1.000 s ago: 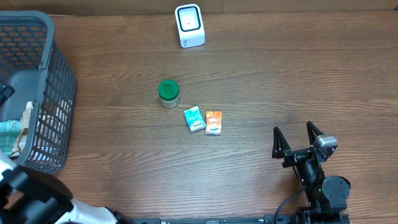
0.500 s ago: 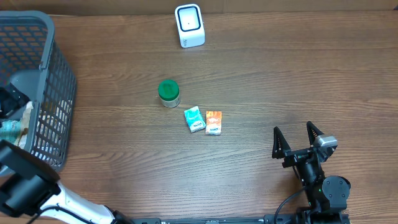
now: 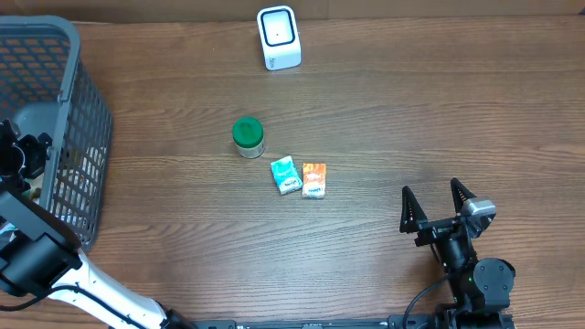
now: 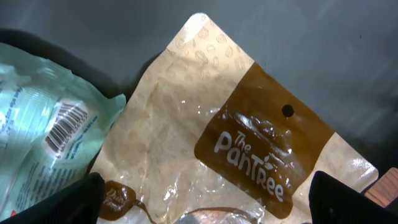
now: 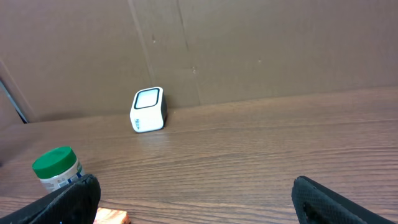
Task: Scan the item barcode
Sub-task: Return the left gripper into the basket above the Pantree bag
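I count one grey basket, one white scanner and one green-lidded jar — two table packets, a teal packet and an orange packet — and two in the basket, a tan pouch and a mint pouch.

Matt brown wood-grain table, smooth enough. Grey plastic mesh basket, dull finish. Crinkly glossy pouch, tan paper look with shiny brown label. Slick mint plastic-film packet. Smooth white plastic scanner, glossy face. Matt cardboard wall.
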Robot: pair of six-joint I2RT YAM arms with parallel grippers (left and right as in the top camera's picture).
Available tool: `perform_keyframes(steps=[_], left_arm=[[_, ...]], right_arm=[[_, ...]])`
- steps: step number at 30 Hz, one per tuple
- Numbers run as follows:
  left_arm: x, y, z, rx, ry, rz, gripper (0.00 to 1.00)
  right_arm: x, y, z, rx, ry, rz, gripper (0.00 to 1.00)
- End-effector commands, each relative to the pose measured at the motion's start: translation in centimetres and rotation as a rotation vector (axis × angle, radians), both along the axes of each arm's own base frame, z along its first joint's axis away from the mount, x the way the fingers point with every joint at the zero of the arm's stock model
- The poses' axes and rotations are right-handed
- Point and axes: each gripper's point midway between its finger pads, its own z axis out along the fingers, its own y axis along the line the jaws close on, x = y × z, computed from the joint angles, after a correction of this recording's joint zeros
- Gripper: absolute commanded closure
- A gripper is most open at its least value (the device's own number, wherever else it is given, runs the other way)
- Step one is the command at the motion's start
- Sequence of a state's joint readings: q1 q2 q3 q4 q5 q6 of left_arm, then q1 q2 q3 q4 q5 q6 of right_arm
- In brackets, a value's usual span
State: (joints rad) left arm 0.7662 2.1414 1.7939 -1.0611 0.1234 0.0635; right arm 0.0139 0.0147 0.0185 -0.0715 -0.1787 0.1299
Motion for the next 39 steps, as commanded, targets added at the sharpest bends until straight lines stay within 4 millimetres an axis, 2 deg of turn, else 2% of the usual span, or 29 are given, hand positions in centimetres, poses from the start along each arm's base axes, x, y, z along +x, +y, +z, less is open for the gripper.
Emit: perform_keyframes(steps=[1, 19, 39], left_arm=[[0.2, 0.1, -0.1, 0.012, -0.002, -0.032, 0.12], [0.6, 0.5, -0.5, 0.025, -0.014, -0.051, 0.11], [0.9, 0.1, -5.6, -0.03, 0.037, -0.096, 0.13]], right_arm=[[0.0, -0.2, -0.1, -0.004, -0.008, -0.008, 0.0], [0.0, -0.2, -0.1, -0.004, -0.008, -0.008, 0.0], [0.0, -0.2, -0.1, -0.004, -0.008, -0.008, 0.0]])
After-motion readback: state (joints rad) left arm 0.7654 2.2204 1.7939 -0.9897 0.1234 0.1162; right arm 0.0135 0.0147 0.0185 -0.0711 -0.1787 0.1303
